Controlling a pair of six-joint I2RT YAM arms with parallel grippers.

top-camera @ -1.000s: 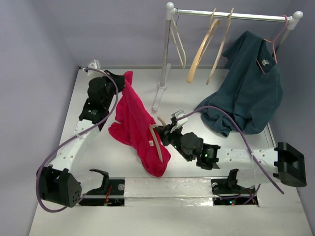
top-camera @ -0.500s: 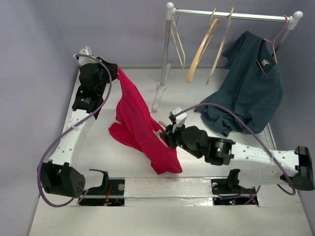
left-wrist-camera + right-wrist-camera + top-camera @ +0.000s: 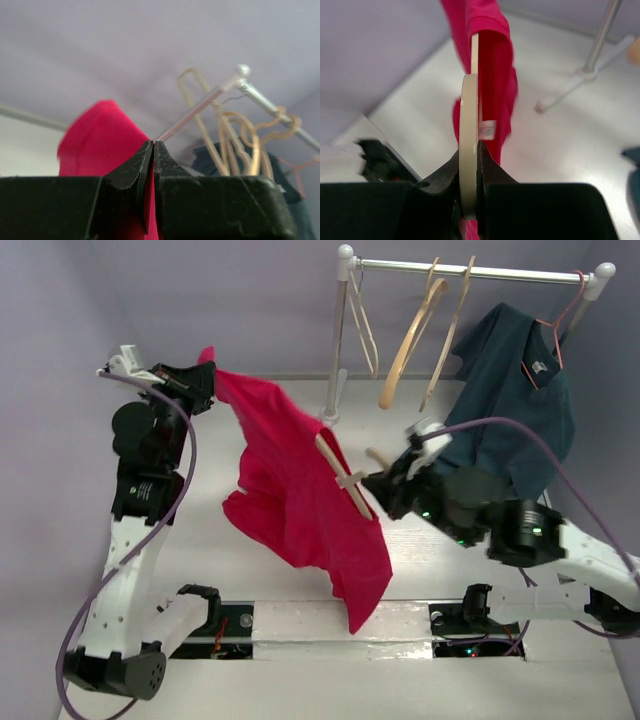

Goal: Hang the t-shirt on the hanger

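The red t-shirt (image 3: 290,480) hangs partly in the air, stretched between both grippers, its lower end drooping toward the table's front edge. My left gripper (image 3: 205,380) is raised at the back left and is shut on the shirt's upper edge; the left wrist view shows red cloth (image 3: 97,140) pinched in the gripper (image 3: 153,144). My right gripper (image 3: 375,485) is shut on the tan wooden hanger (image 3: 343,477), whose one arm lies against the shirt. In the right wrist view the hanger (image 3: 469,125) sits edge-on in the gripper (image 3: 470,147), its far end inside the shirt (image 3: 492,65), near the white label (image 3: 487,130).
A metal clothes rack (image 3: 470,272) stands at the back right, its post base (image 3: 322,435) on the table. On it hang a thin white hanger (image 3: 362,325), two tan wooden hangers (image 3: 410,340) and a dark teal shirt (image 3: 505,410) on a pink hanger (image 3: 560,315).
Both arms rose. The left gripper moved up and left with the shirt; the right gripper lifted the hanger up and right. The shirt's upper part rose higher and spread out.
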